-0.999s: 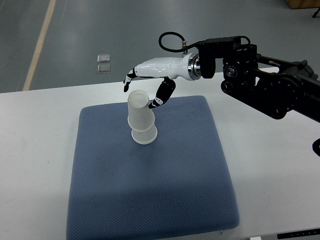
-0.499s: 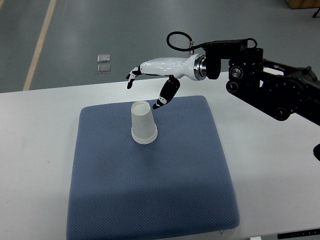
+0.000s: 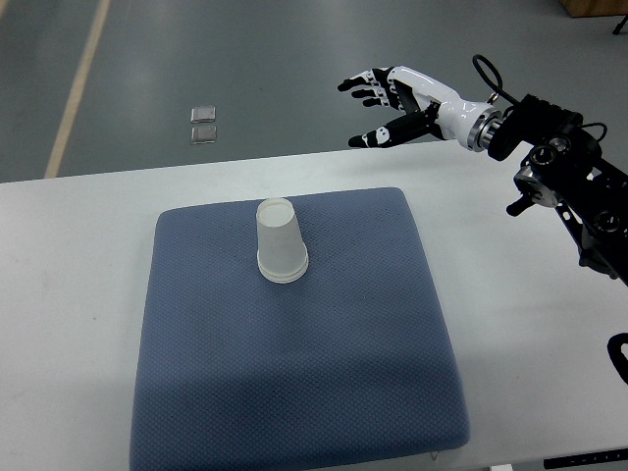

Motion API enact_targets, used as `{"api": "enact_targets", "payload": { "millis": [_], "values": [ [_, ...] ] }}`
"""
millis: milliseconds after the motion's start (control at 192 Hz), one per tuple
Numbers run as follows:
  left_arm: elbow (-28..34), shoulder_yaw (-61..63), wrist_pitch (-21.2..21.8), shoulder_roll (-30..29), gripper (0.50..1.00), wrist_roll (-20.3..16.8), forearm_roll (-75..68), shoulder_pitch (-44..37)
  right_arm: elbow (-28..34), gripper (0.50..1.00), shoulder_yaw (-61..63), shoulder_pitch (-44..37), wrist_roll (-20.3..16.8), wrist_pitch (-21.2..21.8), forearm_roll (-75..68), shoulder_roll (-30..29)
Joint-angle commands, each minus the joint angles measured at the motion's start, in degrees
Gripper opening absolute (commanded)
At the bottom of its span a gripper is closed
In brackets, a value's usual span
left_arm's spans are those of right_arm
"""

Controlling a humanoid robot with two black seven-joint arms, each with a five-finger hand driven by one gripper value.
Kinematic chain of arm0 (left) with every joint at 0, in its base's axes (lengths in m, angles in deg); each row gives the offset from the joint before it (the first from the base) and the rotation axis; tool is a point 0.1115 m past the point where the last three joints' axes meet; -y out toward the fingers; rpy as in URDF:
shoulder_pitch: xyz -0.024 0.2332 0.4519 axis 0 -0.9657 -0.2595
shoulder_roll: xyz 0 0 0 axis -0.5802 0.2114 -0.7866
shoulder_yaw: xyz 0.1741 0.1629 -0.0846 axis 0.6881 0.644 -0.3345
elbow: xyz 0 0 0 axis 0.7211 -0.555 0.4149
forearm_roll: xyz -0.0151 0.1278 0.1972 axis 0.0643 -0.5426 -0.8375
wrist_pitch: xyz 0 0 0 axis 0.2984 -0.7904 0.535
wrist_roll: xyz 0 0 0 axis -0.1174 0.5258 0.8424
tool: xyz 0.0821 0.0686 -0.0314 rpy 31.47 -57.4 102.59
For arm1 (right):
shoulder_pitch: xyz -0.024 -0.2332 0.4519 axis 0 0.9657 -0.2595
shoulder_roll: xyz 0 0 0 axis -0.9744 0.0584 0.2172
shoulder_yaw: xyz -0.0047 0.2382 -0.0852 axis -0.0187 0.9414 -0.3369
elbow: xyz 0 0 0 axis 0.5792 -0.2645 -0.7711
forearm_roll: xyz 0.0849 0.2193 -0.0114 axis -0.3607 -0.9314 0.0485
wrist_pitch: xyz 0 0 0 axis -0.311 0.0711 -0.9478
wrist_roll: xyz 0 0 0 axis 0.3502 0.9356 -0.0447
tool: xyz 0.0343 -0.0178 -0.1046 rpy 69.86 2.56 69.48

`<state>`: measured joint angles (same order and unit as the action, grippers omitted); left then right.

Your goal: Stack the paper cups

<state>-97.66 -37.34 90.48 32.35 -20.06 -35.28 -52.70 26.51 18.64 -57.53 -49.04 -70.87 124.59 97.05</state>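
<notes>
With the white paper cup stack (image 3: 280, 242) upside down and upright on the blue cushion pad (image 3: 314, 373), the empty, spread-fingered right hand (image 3: 397, 93) should retreat rightwards without brushing it.

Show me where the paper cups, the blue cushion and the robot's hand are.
paper cups (image 3: 280, 240), top view, side wall of the upside-down stack.
blue cushion (image 3: 314, 363), top view, bare middle.
right hand (image 3: 400, 96), top view, open palm.

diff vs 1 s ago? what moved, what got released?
A second ago the right hand had already let go of the upper cup, which had settled straight onto the cup stack. The hand then drew back up and to the right, fingers open, past the table's far edge. The blue mat and stack position are unchanged.
</notes>
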Motion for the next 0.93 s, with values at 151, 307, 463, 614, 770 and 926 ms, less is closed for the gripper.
{"api": "enact_targets", "payload": {
  "millis": [151,307,463,614,770,926],
  "values": [
    [0.0,-0.1,-0.1,0.0,1.000,0.1,0.0,0.0,-6.9,0.909,3.1,4.1,-0.8,-10.6,-14.9,-3.6],
    [0.0,0.0,-0.1,0.0,1.000,0.0,0.0,0.0,-10.6,0.913,3.1,6.4,-0.8,-16.9,-25.1,-5.4],
    [0.0,-0.1,0.0,0.0,1.000,0.0,0.0,0.0,-11.2,0.913,3.2,8.4,-0.1,-17.3,-26.1,-7.0],
    [0.0,-0.1,-0.1,0.0,1.000,0.0,0.0,0.0,-11.1,0.928,3.3,9.1,0.1,-17.6,-26.2,-7.9],
    [0.0,-0.1,-0.1,0.0,1.000,0.0,0.0,0.0,-10.8,0.928,3.2,9.1,0.0,-17.3,-26.2,-7.9],
    [0.0,-0.1,-0.1,0.0,1.000,0.0,0.0,0.0,-10.8,0.928,2.9,9.2,0.0,-17.2,-26.1,-8.0]
  ]
}}
